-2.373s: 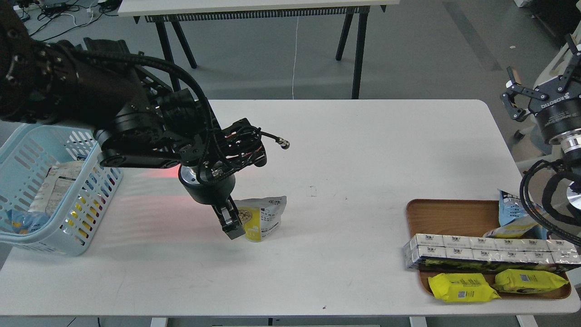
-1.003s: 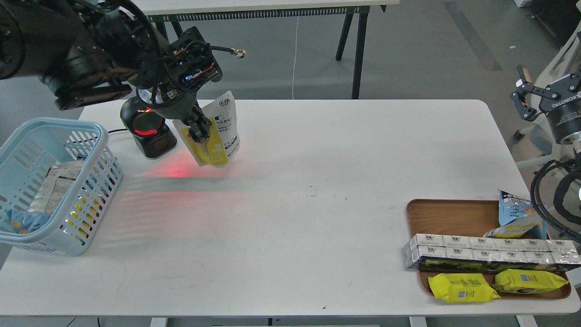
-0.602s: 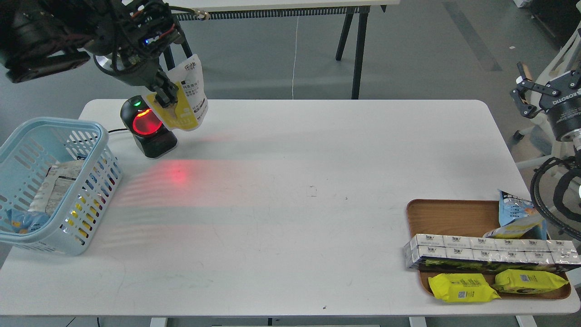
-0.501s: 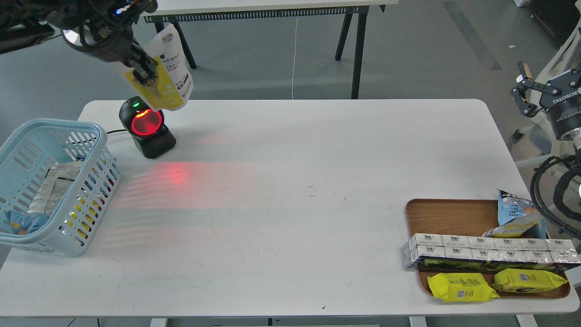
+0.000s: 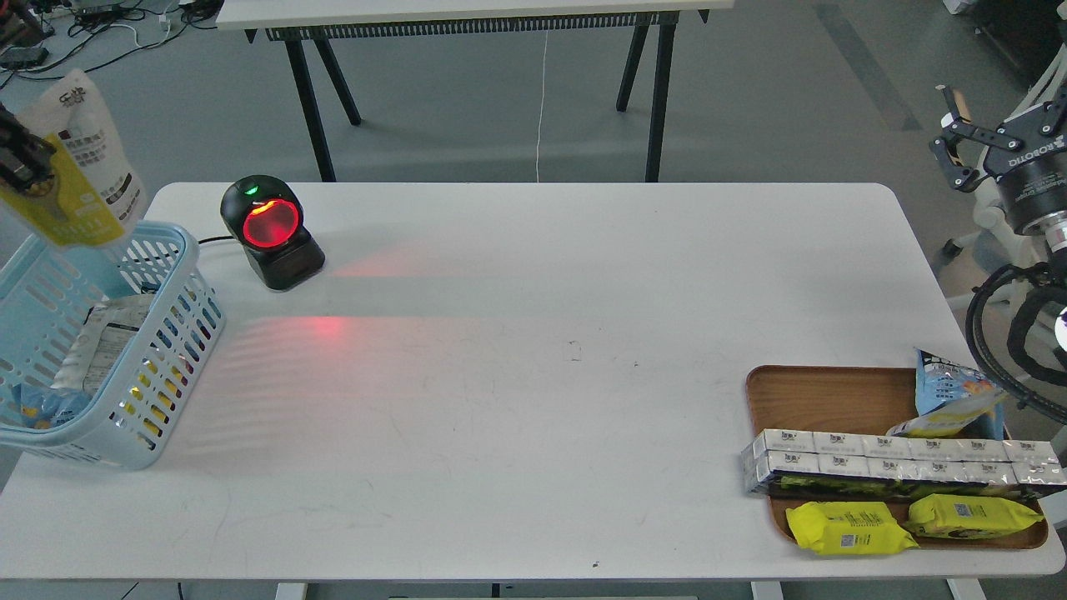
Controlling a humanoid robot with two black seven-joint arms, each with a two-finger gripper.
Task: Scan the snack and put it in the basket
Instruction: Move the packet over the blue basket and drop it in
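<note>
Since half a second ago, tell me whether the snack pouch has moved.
Yes. The snack pouch has gone left, away from the scanner, and now hangs over the basket rim.

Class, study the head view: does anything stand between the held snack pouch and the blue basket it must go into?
Nothing visible does. The left gripper holds the snack directly above the basket, whose top is open; packets already lie low inside.

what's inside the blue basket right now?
Inside the basket: a white printed packet leaning along the right wall and a blue pack at the front corner. Anything beneath them, and the part past the frame's left edge, can't be seen.
</note>
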